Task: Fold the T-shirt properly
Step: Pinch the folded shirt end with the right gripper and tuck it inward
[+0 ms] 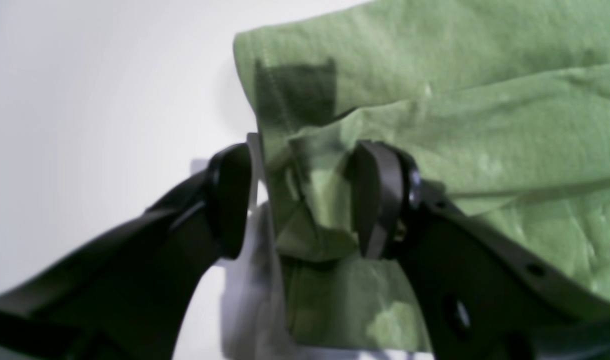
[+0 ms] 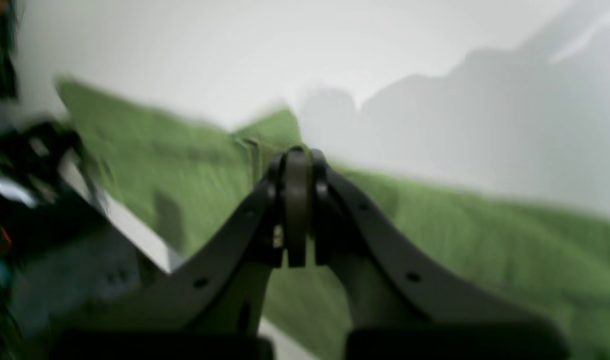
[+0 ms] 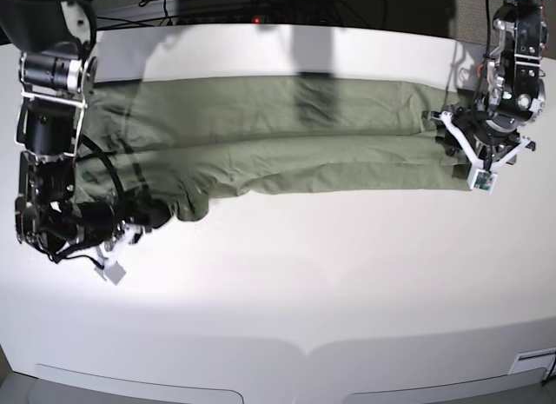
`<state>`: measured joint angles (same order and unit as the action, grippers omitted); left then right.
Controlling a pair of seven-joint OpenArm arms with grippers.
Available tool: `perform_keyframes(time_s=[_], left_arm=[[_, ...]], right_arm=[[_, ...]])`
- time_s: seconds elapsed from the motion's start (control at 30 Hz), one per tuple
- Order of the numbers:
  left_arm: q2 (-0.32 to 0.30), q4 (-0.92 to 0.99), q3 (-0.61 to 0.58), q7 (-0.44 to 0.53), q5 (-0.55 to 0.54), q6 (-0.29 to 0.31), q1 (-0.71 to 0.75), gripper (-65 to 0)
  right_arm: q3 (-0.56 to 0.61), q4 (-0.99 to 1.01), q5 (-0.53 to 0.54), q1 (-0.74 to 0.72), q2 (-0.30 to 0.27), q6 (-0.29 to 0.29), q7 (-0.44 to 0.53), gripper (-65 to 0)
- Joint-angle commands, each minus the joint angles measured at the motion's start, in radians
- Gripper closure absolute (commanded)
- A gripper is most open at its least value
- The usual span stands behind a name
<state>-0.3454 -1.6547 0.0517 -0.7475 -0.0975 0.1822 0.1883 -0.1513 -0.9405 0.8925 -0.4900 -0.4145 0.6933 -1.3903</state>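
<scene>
Our T-shirt [image 3: 287, 135] lies long across the top of the white table [image 3: 287, 291]. Our right gripper [image 2: 296, 165] pinches its left end; our left gripper [image 1: 305, 200], fingers spread, straddles the right end, ready to fold.

Olive-green T-shirt [image 3: 287, 135], folded into a long wrinkled band, stretched flat, one end pinched between shut jaws, other end bunched between parted jaws

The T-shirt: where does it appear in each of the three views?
Left wrist: T-shirt fills upper right; its edge lies between the open left end effector.
Right wrist: blurred green band across the middle.
Base: long strip across the upper table.
Shared landmark: the white table.
</scene>
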Motion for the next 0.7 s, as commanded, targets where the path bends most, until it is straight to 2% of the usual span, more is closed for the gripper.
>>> perform_keyframes(time_s=[0.0,0.1,0.3,0.47,0.67], left_arm=[[-0.009,-0.013,0.006,0.016,0.000,-0.008,-0.011,-32.4],[-0.009,-0.013,0.006,0.016,0.000,-0.008,-0.011,-32.4],[-0.009,-0.015,0.006,0.031,0.000,-0.007,-0.012,-32.4],[-0.009,-0.016,0.006,0.035,0.000,-0.007,-0.012,-32.4],[-0.009,-0.016,0.006,0.035,0.001,-0.007,-0.011,-32.4]], right_arm=[[0.013,-0.041,0.037,-0.009,-0.027,0.005,-0.006,0.0],[0.047,-0.139,0.056,0.065,-0.060,0.005,-0.006,0.0],[0.028,-0.398,0.062,0.231,-0.098,0.005,0.003,0.0],[-0.031,-0.577,0.062,0.363,-0.117,0.005,0.001,0.0],[-0.155,-0.694,0.062,0.523,-0.141,0.005,-0.006,0.0]])
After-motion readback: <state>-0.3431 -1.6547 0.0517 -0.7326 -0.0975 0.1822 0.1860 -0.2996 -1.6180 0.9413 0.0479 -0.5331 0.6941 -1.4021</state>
